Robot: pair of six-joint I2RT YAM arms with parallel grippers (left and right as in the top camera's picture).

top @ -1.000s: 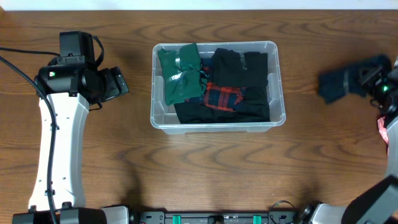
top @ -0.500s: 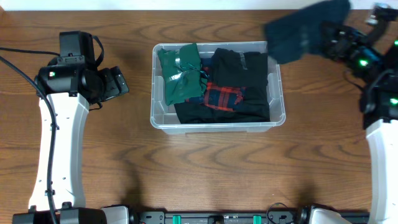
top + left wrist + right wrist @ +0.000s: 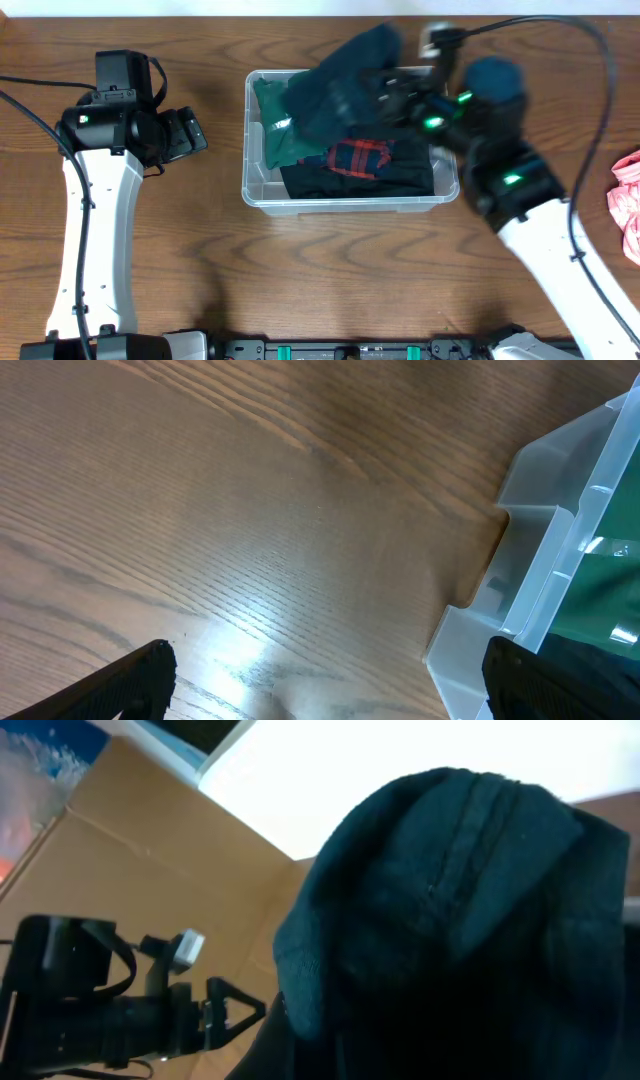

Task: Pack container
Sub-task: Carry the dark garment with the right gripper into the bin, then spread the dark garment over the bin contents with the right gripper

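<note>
Right claw (image 3: 392, 92) is pinching a dark teal garment (image 3: 345, 72) and dangling it over the clear container (image 3: 350, 204), upper-middle of frame, probably to drop it onto the folded clothes (image 3: 362, 160).

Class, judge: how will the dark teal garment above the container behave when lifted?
Probably floppy: the dark teal garment hangs bunched in folds. Likely light for its bulk, being soft cloth. Its fuzzy surface probably resists slipping.

The right hand (image 3: 398, 90) has swung in from the counter's far right edge, carrying the dark blue garment (image 3: 340, 75) leftward until it hangs over the container (image 3: 350, 203). A pink cloth (image 3: 628, 200) now shows at right.
</note>
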